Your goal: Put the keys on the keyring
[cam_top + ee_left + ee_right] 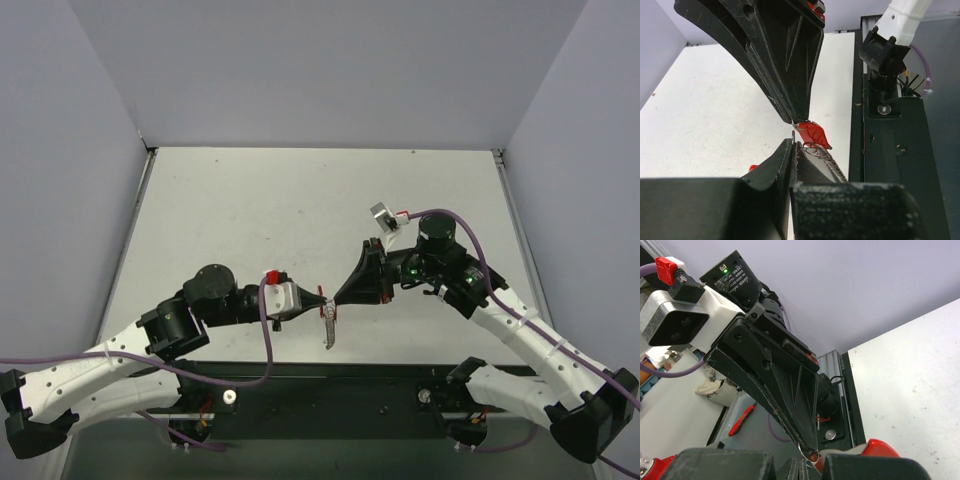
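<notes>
Both grippers meet tip to tip above the table's near edge. My left gripper [313,299] [794,145] is shut on a thin wire ring [792,136] that sticks out between its fingertips. The right gripper [337,296] [802,466] is shut on a thin wire ring. A silver key [329,327] hangs below the two tips. In the left wrist view it lies along my finger, toothed edge outward [834,169], with a small ring [816,150] at its head. The link chain is not distinguishable.
The white table [300,200] stretches behind the grippers, walled by grey panels on three sides. The black mounting rail [330,395] lies just under the meeting point. A red-handled tool [741,420] lies off the table.
</notes>
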{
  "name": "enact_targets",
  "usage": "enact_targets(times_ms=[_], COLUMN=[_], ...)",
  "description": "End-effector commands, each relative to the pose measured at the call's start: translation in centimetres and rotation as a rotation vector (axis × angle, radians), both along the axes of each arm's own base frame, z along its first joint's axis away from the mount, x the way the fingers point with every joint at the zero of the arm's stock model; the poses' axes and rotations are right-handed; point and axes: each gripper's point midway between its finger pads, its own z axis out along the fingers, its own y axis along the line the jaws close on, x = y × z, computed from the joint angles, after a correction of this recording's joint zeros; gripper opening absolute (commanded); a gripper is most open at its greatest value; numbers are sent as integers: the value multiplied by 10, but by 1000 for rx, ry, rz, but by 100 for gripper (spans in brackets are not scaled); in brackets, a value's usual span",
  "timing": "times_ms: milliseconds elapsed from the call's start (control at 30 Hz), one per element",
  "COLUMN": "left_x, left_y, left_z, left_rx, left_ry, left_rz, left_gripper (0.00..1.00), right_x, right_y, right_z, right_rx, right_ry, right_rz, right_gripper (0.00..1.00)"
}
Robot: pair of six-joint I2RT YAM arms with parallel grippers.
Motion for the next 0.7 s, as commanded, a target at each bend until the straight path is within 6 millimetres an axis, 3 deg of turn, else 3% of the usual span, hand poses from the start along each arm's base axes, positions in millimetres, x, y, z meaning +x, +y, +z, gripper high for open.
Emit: enact_targets(times_ms=[0, 667], left_x=[3, -2], left_y=[0, -1], left_z=[26, 24], left_rx=[-87, -84], left_ry=[-54, -42], left_rz=[18, -9], left_gripper=[0, 0], right_x=[-4, 3], right_y=[2, 4], right_z=[9, 3], right_rx=[39, 20], right_ry=[-46, -44], right_rz=[38, 11], right_gripper=[0, 0])
